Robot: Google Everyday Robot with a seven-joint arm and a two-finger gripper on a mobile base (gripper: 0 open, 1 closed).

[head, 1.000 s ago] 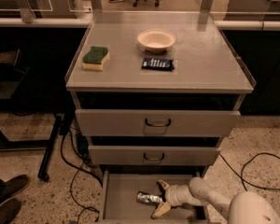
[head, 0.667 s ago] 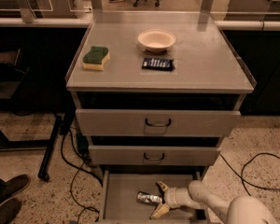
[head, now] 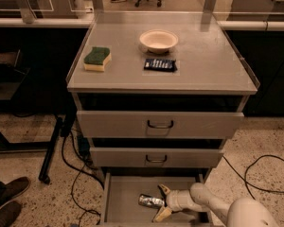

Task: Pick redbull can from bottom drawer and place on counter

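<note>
The redbull can [head: 150, 201] lies on its side on the grey floor of the open bottom drawer [head: 120, 207], a slim shiny silver can. My gripper [head: 160, 204] reaches into the drawer from the right, its two pale fingers spread open, one finger [head: 164, 190] above the can's right end and the other [head: 161, 214] below it. The can's right end sits between them. The white arm [head: 213, 206] runs off to the lower right. Above the three drawers the counter [head: 208, 56] shows flat and grey with a raised rim.
On the counter sit a green and yellow sponge [head: 97, 58], a cream bowl [head: 158, 40] and a flat dark blue snack packet [head: 159, 65]. The two upper drawers [head: 158, 124] are pushed in. Cables [head: 75, 174] trail on the floor at left, with a shoe [head: 7, 193].
My gripper has stayed almost still at the can, fingers still spread around its right end. The can has not moved.
</note>
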